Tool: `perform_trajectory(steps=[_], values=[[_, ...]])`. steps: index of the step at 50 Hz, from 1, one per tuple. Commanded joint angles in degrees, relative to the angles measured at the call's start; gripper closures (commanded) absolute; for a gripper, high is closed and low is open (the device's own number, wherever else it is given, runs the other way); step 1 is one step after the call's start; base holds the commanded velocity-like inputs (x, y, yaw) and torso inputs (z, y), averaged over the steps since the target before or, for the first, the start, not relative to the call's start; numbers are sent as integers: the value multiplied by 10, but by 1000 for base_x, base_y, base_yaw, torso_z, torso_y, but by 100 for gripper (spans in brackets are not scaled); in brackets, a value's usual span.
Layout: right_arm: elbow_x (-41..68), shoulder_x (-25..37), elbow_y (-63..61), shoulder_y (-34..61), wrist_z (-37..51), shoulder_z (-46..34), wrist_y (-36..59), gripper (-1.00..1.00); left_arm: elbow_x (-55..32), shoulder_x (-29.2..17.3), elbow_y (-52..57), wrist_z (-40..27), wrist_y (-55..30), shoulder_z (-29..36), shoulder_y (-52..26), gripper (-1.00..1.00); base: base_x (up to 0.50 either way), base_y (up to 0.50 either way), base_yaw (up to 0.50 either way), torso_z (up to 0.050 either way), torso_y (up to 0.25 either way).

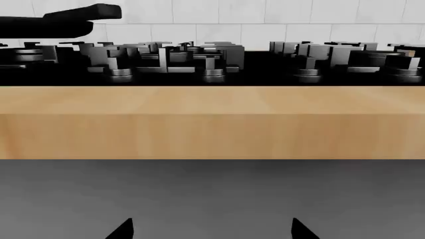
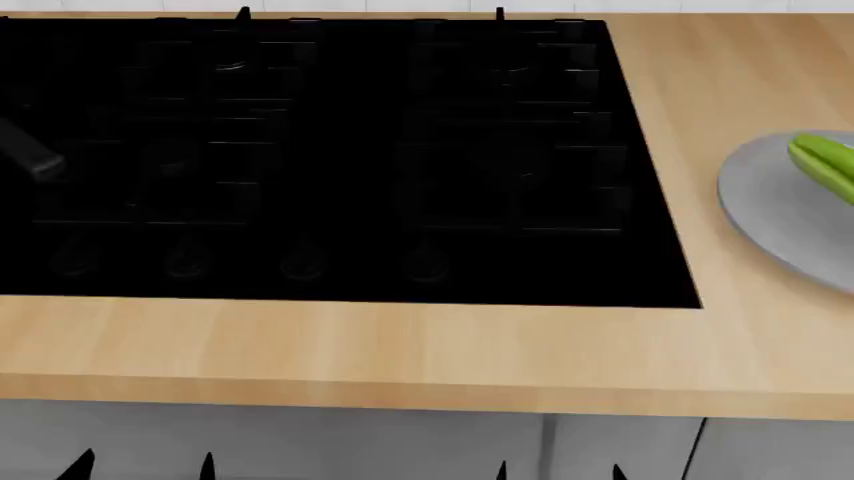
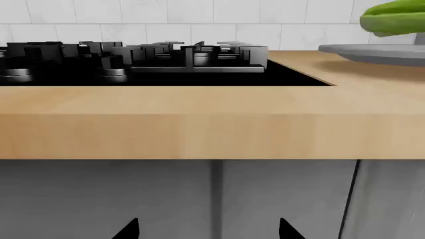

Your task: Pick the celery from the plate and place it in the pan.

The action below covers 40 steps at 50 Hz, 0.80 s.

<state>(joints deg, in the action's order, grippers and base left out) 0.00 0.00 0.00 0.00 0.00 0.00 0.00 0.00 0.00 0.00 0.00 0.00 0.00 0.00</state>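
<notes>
Pale wooden countertop [image 2: 400, 345] runs across the front of the scene, with a black cooktop [image 2: 334, 150] set into it and grey cabinet fronts [image 3: 166, 199] below. At the far right of the head view sits the plate [image 2: 774, 215], cut off by the frame edge, with the celery [image 2: 825, 165] lying on it; only one green end shows. The pan itself is hard to make out against the dark cooktop, though what looks like its handle [image 2: 30, 150] pokes in at the left edge, and the left wrist view shows a dark pan handle [image 1: 73, 17] above the burners.

Reaching for the celery looks like the step in hand, and it has not begun. To do it well, the right arm should rise above the counter edge, travel right until it is over the plate, and come down across the stalks, not along them.

Both arms hang low in front of the cabinets. The right gripper [image 3: 208, 229] shows two fingertips set well apart, released and holding nothing. The left gripper [image 1: 212, 230] is likewise spread and touches nothing.
</notes>
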Motion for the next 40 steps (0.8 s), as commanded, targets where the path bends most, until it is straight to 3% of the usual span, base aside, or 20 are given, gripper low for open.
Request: perform_trajectory(steps=[1, 2, 8, 13, 14, 32, 40], values=[[5, 5, 0, 0, 7, -7, 0, -100, -6, -6, 0, -6, 0, 6, 0, -100, 0, 0, 0, 0, 0], [-22, 13, 2, -34, 26, 7, -51, -100, -92, -1, 31, 21, 74, 41, 35, -100, 0, 0, 0, 0, 0], [-11, 23, -1, -37, 36, -5, -64, -100, -121, -19, 28, 11, 87, 60, 34, -100, 0, 0, 0, 0, 0], [-5, 28, 3, -33, 38, -13, -54, -100, -127, -25, 29, 4, 85, 67, 32, -100, 0, 0, 0, 0, 0], [19, 19, 1, 0, 23, -23, -2, -100, -50, -50, -2, -58, 5, 58, -2, -100, 0, 0, 0, 0, 0], [38, 38, 2, 8, 46, -47, 15, -100, -63, -60, -10, -70, -15, 71, -13, -100, 0, 0, 0, 0, 0], [50, 43, -5, 5, 52, -51, 24, -100, -73, -65, -2, -72, -20, 75, -9, -100, 0, 0, 0, 49, 43]])
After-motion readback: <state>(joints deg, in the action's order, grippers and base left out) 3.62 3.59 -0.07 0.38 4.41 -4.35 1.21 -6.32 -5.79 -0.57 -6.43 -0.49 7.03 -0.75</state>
